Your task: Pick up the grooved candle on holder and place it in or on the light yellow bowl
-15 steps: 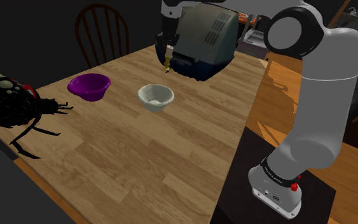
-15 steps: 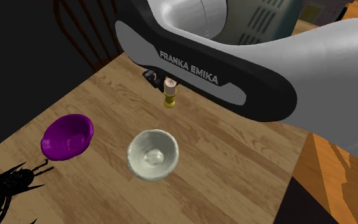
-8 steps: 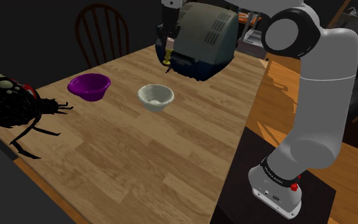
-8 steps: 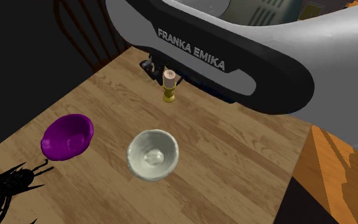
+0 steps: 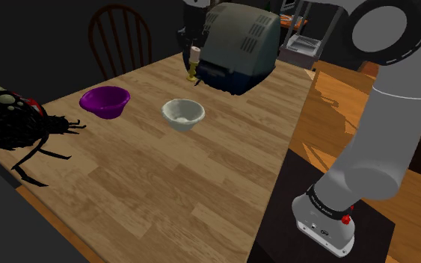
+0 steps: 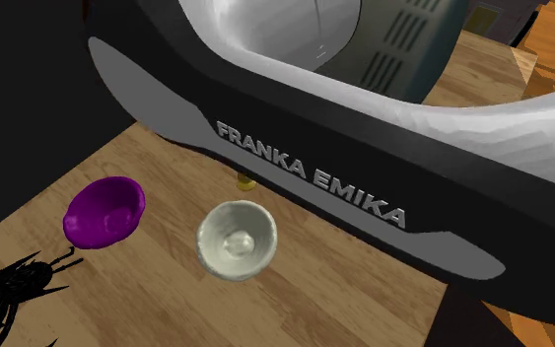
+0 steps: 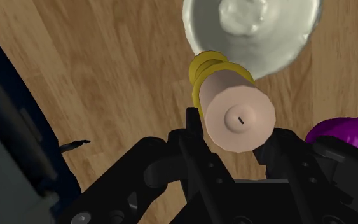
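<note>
You have the pale candle [image 7: 238, 118] on its yellow holder [image 7: 210, 67] clamped between the black fingers [image 7: 192, 130] of the gripper [image 7: 233, 137], whose jaws are closed on the candle's body. In the shoulder view it hangs upright just in front of the grey boxy appliance [image 5: 240, 45], at the far end of the wooden table [image 5: 164, 187]. The pale bowl [image 5: 185, 122] sits near it on the table, not touching it. The purple bowl [image 5: 105, 101] lies toward the shoulder view's left, and a black spider figure [image 5: 10, 123] further left.

Wood-grain counter [image 5: 164, 179], glossy pale bowl [image 6: 237, 239]
Candle [image 7: 238, 118] smooth and matt (its yellow holder [image 7: 208, 67] smooth too); purple bowl [image 6: 105, 210] glossy.
</note>
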Available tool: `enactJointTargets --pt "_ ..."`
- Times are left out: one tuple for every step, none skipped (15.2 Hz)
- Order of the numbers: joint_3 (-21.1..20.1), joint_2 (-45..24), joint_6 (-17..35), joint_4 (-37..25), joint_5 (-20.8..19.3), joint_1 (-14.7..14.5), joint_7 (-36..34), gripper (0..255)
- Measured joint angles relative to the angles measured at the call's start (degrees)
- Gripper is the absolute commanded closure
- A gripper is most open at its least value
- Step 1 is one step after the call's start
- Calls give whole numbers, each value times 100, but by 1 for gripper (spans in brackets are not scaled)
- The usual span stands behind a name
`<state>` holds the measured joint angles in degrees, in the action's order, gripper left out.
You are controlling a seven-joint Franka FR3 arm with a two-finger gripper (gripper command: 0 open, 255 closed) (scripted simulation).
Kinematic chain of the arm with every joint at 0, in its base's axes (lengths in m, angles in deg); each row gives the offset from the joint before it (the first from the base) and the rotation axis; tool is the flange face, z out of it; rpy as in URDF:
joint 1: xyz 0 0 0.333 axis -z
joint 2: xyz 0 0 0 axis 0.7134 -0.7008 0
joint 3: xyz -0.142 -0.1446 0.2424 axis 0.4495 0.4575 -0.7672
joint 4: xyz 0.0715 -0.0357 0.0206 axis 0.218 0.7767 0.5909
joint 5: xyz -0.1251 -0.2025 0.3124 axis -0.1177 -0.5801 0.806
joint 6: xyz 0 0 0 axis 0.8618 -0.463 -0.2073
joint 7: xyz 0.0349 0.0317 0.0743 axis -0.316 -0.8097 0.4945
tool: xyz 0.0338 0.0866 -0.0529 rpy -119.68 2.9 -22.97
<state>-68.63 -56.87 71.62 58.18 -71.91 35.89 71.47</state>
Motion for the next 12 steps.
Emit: enactJointTargets --pt "-40 140 52 188 -10 -77 -117 255" --pt "-80 251 60 306 -18 -148 -227 255" --pt "-112 336 44 371 -23 -201 -313 255" --pt "-145 424 30 443 -29 -257 -404 255" --pt "-197 543 48 576 -36 -339 -536 255" --pt "-249 651 76 711 -40 -418 -666 255" --pt "-277 715 117 813 -43 -457 -732 255" --pt "-291 754 183 918 -45 -477 -768 255" --pt "-295 776 252 1011 -44 -482 -780 255" --pt "-298 795 331 1109 -44 -487 -790 255" --pt "-300 795 428 1208 -44 -489 -793 255" --pt "-298 796 500 1283 -44 -487 -789 255"
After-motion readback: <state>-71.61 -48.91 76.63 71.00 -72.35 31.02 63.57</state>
